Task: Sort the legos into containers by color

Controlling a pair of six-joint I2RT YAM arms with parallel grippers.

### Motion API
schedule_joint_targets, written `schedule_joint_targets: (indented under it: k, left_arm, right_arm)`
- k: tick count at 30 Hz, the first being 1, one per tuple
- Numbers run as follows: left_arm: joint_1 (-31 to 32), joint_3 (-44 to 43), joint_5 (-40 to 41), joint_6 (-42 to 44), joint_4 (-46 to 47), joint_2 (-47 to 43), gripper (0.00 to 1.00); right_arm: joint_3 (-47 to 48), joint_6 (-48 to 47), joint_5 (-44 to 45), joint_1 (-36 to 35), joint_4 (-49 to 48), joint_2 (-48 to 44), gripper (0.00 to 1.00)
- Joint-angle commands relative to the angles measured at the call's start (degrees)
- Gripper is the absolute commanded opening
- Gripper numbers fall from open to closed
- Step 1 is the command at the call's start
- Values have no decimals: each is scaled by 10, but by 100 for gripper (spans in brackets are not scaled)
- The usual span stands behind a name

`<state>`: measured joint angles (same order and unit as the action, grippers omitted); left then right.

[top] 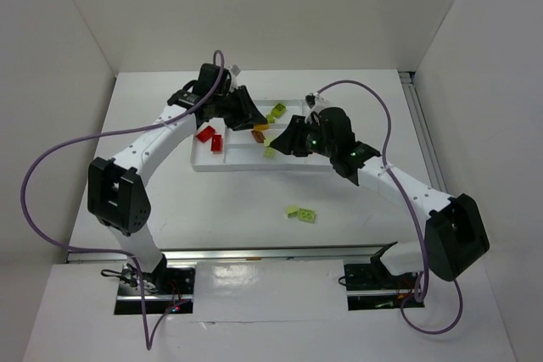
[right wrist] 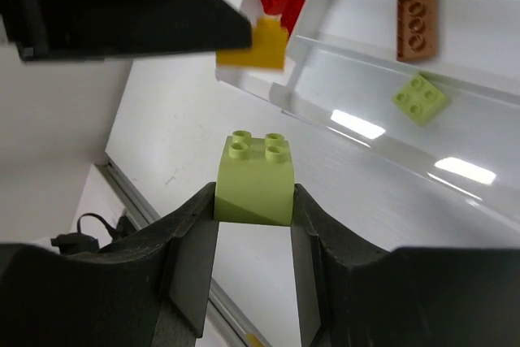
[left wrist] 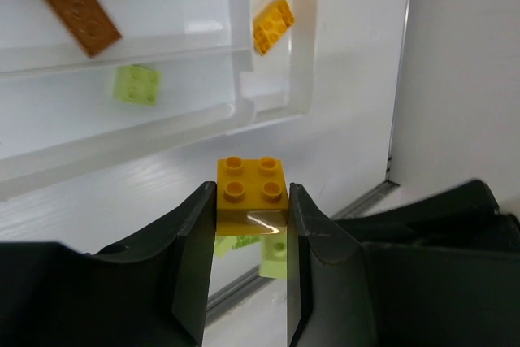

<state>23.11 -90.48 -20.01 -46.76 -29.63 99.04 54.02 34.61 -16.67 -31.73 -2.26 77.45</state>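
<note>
Holding bricks, tray at 12 o'clock.
Left gripper clamps yellow brick, right gripper lime brick; next: drop by colour.

The white table has a white tray on it, in the middle of the picture. Two green bricks lie on the table just below the tray

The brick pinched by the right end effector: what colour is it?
The brick is lime green; the right wrist view shows it best.
</note>
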Motion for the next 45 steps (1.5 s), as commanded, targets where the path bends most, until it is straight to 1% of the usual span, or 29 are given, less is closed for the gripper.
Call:
schedule_joint_targets:
  k: [1,5,7,12,15,16,19,22,32,33,34,35,36,37,38,39,40,41,42,43,45]
  left_arm:
    - [-26,-21,23,0,5,12,0]
    - [-41,-27,23,0,5,18,0]
    - [-41,-27,23,0,5,23,0]
    - [-36,-27,23,0,5,23,0]
    - [-30,-32,23,0,5,23,0]
    - [-25,-32,18,0,5,28,0]
    - [-25,-37,18,0,5,28,0]
    - [-25,-44,13,0,11,39,0]
    - [-8,-61,2,5,11,55,0]
    - [-3,-66,2,5,11,55,0]
    - [-3,-66,2,5,11,55,0]
    - [-3,-73,2,5,11,60,0]
    - [-3,-73,2,5,11,60,0]
    - [3,-80,2,5,11,66,0]
    - [4,-80,-3,5,11,66,0]
    - [4,-85,-3,5,11,74,0]
    - [10,-85,-3,5,11,74,0]
    - [10,-92,-3,5,11,74,0]
    - [15,-92,-3,5,11,81,0]
    - [15,-98,-8,5,11,88,0]
    - [22,-112,-14,5,11,98,0]
  right_arm:
    - [-17,-24,34,-4,31,-37,13]
    - [-23,-24,79,-4,43,-42,13]
    - [-7,-24,99,-4,59,-18,13]
    - [57,-31,168,-4,82,78,13]
    - [102,-37,187,-4,103,151,13]
    - [123,-37,187,-4,109,162,13]
    - [137,-37,200,-4,127,197,13]
    - [144,-37,205,-4,134,216,16]
    - [145,-37,222,-4,136,233,19]
    - [145,-37,222,-4,136,239,22]
    - [145,-37,222,-4,136,239,29]
    - [145,-37,222,-4,144,239,38]
    - [145,-37,222,-4,144,239,57]
    - [145,-37,222,-4,144,239,67]
    - [145,-37,222,-4,150,229,74]
    - [145,-37,222,-4,150,221,78]
    - [145,-37,244,-4,157,197,80]
    - [140,-37,258,-4,168,182,80]
    - [140,-37,296,-4,175,166,81]
    - [135,-37,323,-4,201,133,81]
    - [127,-42,380,-4,227,99,81]
